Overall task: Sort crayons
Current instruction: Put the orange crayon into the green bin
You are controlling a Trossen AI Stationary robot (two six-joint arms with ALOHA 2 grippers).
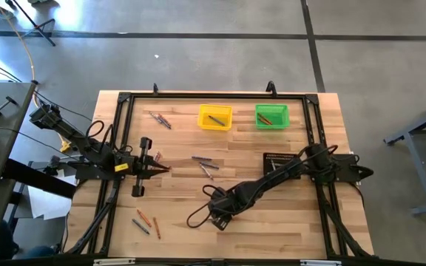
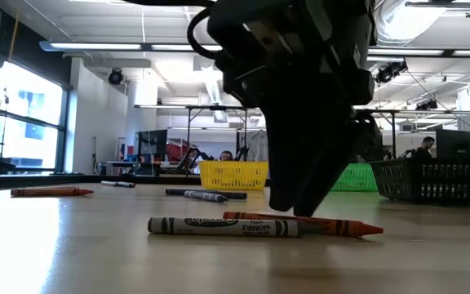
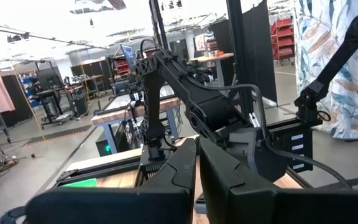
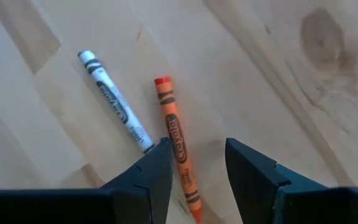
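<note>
Right gripper (image 4: 196, 163) low over front-centre of table (image 1: 272, 222), jaws spread, straddling orange crayon (image 4: 178, 143) lying flat on wood; crayon not pinched. White crayon (image 4: 115, 101) just beside it, also flat.

Left gripper (image 1: 164, 169) at table's left side, jaws pressed together, holding nothing.

Other crayons scattered: pair near back left (image 1: 160, 120), few at centre (image 1: 204, 165), cluster at front left (image 1: 146, 222). One crayon in yellow bin (image 1: 215, 117), two in green bin (image 1: 271, 116).

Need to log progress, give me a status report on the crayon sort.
Right end effector open, low over an orange crayon; white crayon right beside it. Left end effector shut, waiting at the table's left. Other crayons loose on the table.
</note>
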